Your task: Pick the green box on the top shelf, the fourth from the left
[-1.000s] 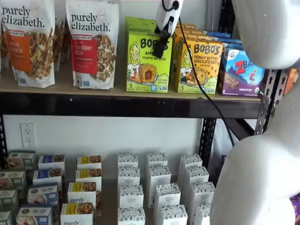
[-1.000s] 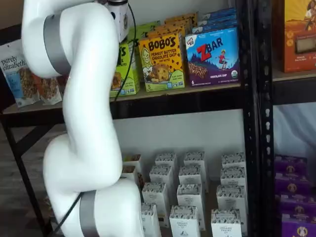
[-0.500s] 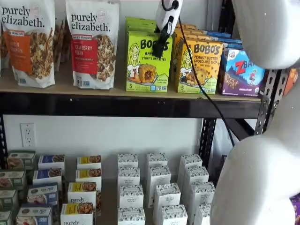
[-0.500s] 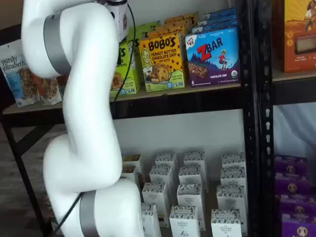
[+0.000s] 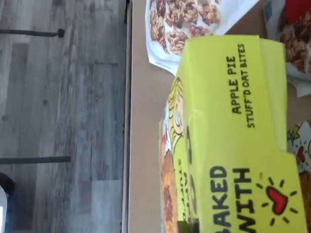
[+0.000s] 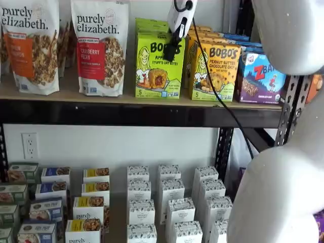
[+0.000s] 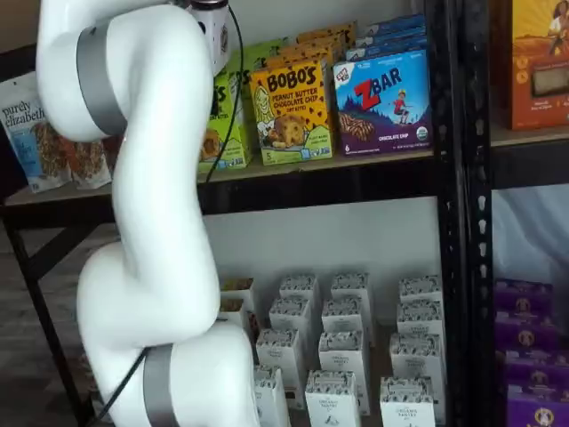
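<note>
The lime-green Bobo's Apple Pie box (image 6: 159, 71) stands at the front of its row on the top shelf (image 6: 126, 112), slightly tilted, with its base just off the board. My gripper (image 6: 172, 52) comes down from above with its black fingers closed on the box's upper right part. The wrist view shows the box's top panel (image 5: 233, 136) close up over the tan board (image 5: 143, 145). In a shelf view the box (image 7: 222, 116) is mostly hidden behind my white arm (image 7: 151, 222), and the gripper's fingers are hidden there.
A yellow-orange Bobo's peanut butter box (image 6: 215, 71) stands close on the right, then a ZBar box (image 6: 260, 78). Purely Elizabeth granola bags (image 6: 101, 48) stand to the left. More green boxes sit behind. Small white boxes (image 6: 172, 202) fill the lower level.
The green box has risen slightly and shifted a little left with the gripper; its base has left the board. The neighbouring boxes have not moved.
</note>
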